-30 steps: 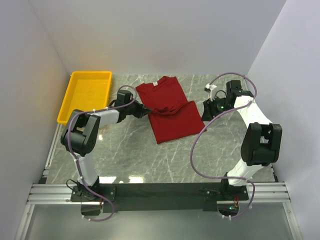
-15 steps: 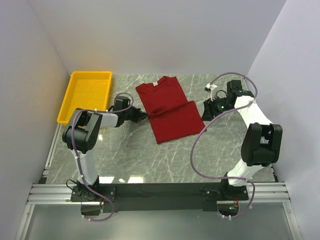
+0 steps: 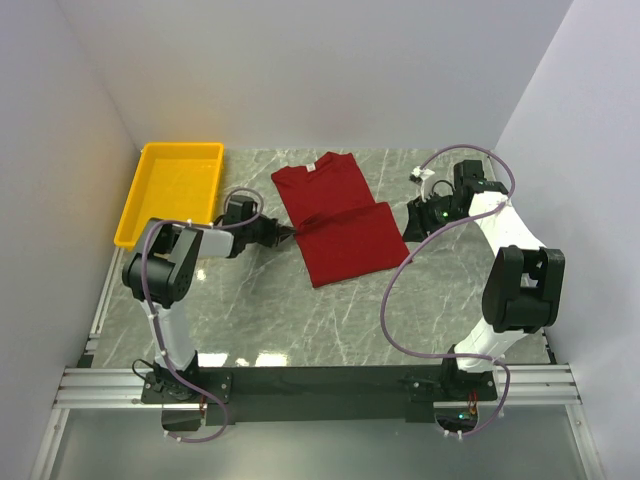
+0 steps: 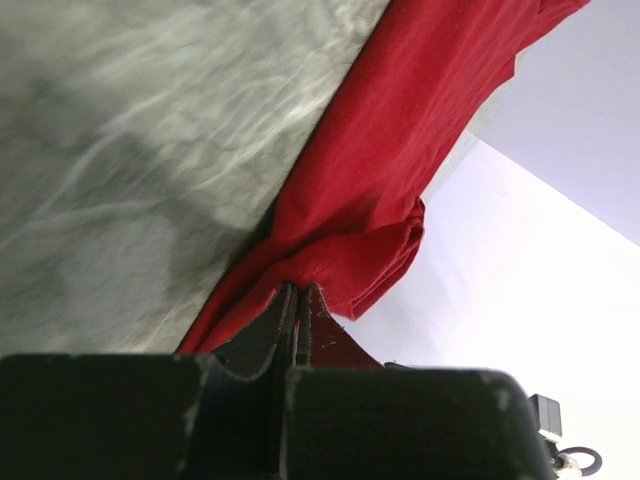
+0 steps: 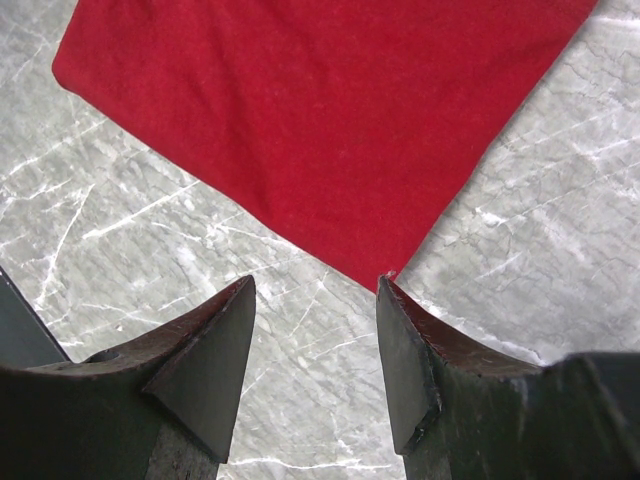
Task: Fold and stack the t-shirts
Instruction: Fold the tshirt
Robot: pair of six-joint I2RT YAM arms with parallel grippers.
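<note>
Folding is going on at the far middle of the table (image 3: 300,320), the left gripper (image 4: 298,300) pinching the left edge of the t-shirt (image 3: 335,225) and the right gripper (image 5: 315,290) hanging open, empty, beside its right corner, probably to grasp next.

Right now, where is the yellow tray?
In the top view, the yellow tray sits at the far-left corner of the marble table, left of the dark red t-shirt.
</note>
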